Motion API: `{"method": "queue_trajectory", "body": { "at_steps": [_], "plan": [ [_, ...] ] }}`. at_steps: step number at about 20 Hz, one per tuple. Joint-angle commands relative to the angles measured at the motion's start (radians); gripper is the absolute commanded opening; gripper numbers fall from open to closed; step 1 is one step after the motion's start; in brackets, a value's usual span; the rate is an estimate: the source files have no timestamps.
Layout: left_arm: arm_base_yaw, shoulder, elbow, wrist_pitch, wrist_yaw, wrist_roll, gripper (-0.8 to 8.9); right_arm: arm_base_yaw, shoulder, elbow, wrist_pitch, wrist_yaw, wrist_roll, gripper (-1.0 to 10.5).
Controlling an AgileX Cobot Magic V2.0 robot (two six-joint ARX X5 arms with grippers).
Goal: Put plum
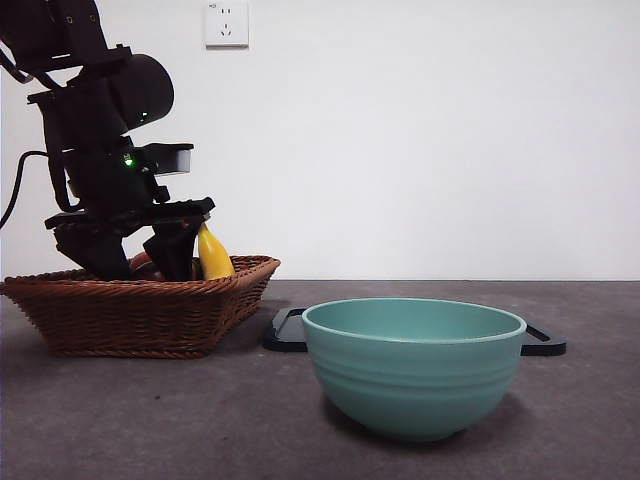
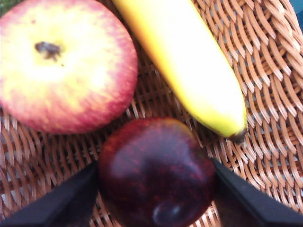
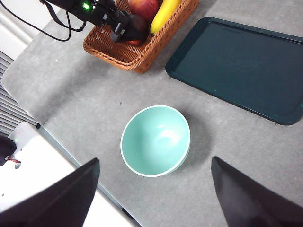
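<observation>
Evenly and softly lit from above in the front view; white wall [image 1: 430, 140] bright, arm dark and nearly featureless against it. Faint shadow under the teal bowl [image 1: 414, 365] on the bench [image 1: 150, 420]. Left wrist view soft, close and out of focus: plum [image 2: 156, 172] blurred with a dull sheen, apple [image 2: 64, 64] washed out, banana [image 2: 189, 66] overexposed. Right wrist view sharper, fingers [image 3: 57, 201] blurred.
</observation>
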Motion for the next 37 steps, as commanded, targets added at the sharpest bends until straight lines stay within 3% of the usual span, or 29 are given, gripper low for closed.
{"method": "queue_trajectory", "body": {
  "at_steps": [1, 6, 10, 16, 18, 22, 27, 32, 37],
  "plan": [
    [-0.005, 0.026, 0.021, -0.005, -0.002, 0.011, 2.15, 0.005, 0.005, 0.019, 0.010, 0.000, 0.010, 3.8],
    [-0.005, -0.044, 0.025, -0.060, -0.001, 0.012, 2.16, 0.005, 0.005, 0.019, 0.010, 0.000, 0.010, 3.8],
    [-0.031, -0.203, 0.025, -0.105, 0.025, 0.012, 2.16, 0.005, 0.005, 0.019, 0.010, 0.000, 0.010, 3.8],
    [-0.176, -0.424, 0.025, -0.145, 0.253, -0.011, 2.16, 0.005, 0.005, 0.019, 0.010, 0.000, 0.010, 3.8],
    [-0.257, -0.441, 0.025, -0.157, 0.289, -0.010, 2.16, 0.005, 0.005, 0.019, 0.010, 0.001, 0.010, 3.8],
    [-0.404, -0.394, 0.024, -0.171, 0.287, 0.007, 2.16, 0.005, 0.005, 0.019, 0.010, 0.003, 0.010, 3.8],
    [-0.510, -0.253, 0.024, -0.156, 0.283, 0.048, 2.16, 0.005, 0.005, 0.019, 0.010, 0.003, 0.010, 3.8],
    [-0.556, -0.109, 0.024, -0.082, 0.276, 0.065, 2.16, 0.005, 0.005, 0.019, 0.010, 0.003, 0.010, 3.8],
    [-0.582, -0.011, 0.024, -0.062, 0.200, 0.110, 2.16, 0.005, 0.005, 0.019, 0.010, 0.003, 0.010, 3.8]
  ]
}}
